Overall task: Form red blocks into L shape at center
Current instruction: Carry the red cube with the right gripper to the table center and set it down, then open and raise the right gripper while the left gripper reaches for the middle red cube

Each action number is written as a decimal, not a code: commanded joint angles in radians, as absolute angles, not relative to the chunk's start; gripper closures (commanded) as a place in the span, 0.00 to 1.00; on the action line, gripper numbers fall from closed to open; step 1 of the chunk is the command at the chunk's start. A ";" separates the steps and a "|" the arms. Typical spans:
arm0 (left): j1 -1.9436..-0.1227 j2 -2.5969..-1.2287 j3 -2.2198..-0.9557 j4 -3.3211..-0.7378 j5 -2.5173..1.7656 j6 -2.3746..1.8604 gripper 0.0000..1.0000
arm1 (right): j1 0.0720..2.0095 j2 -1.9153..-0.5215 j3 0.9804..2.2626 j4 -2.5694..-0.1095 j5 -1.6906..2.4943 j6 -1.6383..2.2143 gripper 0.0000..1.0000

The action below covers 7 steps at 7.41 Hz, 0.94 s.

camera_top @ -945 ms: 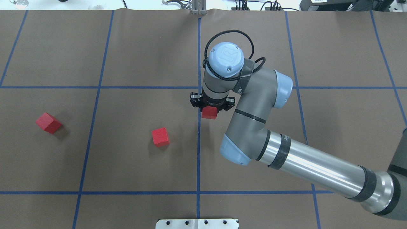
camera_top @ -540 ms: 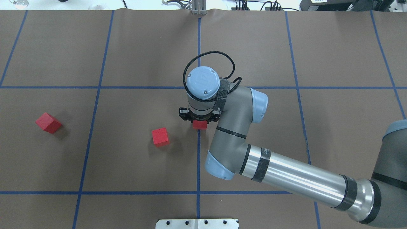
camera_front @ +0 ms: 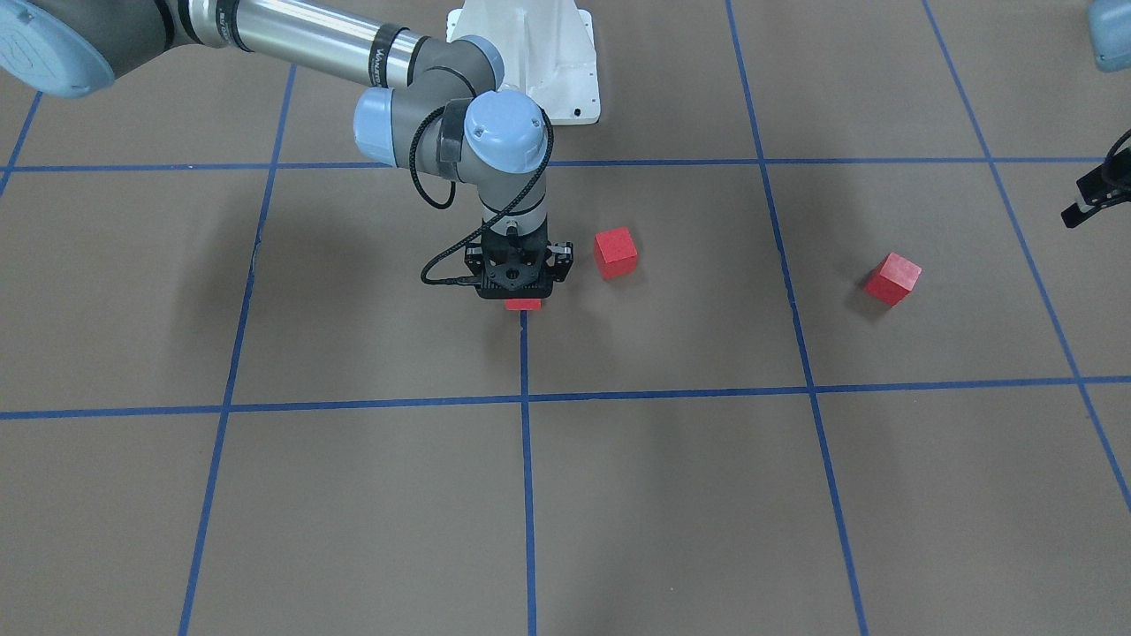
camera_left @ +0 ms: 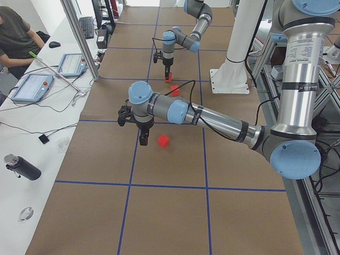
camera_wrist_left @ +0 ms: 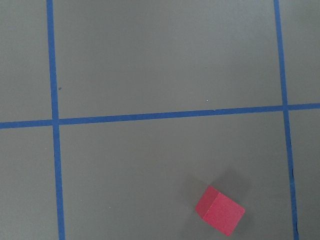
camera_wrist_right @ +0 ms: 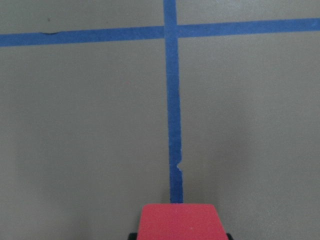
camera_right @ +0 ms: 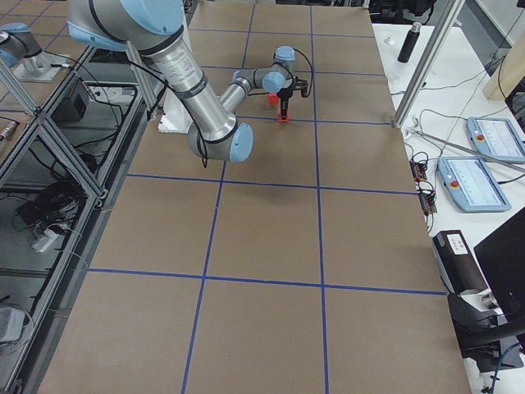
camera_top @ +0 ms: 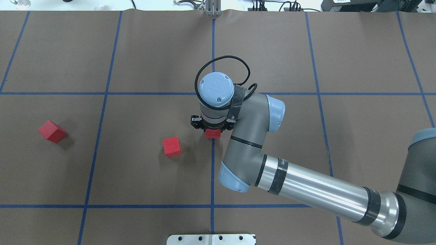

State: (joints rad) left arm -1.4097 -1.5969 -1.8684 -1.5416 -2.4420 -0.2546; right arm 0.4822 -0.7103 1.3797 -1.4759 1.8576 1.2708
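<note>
Red block (camera_top: 213, 134) gripped in my right hand (camera_front: 521, 296), low over the central blue tape line (camera_wrist_right: 172, 125).
If I let go too early, it can bounce away from this line.

three red blocks: small matte cubes, plain faces, all alike.
block a (camera_top: 213, 134): clamped between the fingers of the right gripper (camera_top: 212, 130) and mostly hidden beneath it. faces square to the grid. it sits over the central blue tape line at the center (camera_top: 212, 160); contact with the floor cannot be told.
block b (camera_top: 171, 146): flat on the floor, near block a but apart, on the robot's left of that line, turned slightly off the grid.
block c (camera_top: 51, 131): flat on the floor, well apart to the robot's left, in the next grid square, turned roughly diagonal to the lines.
</note>
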 commanded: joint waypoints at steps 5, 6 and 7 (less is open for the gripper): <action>-1.267 -1.639 -1.928 -1.577 -2.436 -0.498 0.00 | 0.579 -0.759 1.478 -1.460 1.953 1.220 0.00; -1.164 -1.714 -1.933 -1.618 -2.428 -0.766 0.00 | 0.674 -0.885 1.611 -1.460 2.059 1.200 0.00; -1.031 -1.820 -1.933 -1.621 -2.352 -0.992 0.00 | 0.766 -1.026 1.729 -1.460 2.118 1.092 0.00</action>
State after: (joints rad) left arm -1.1783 -1.7107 -1.9262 -1.6024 -2.4141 -0.7096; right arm 0.6576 -0.8732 1.5882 -1.4606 2.0310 1.1818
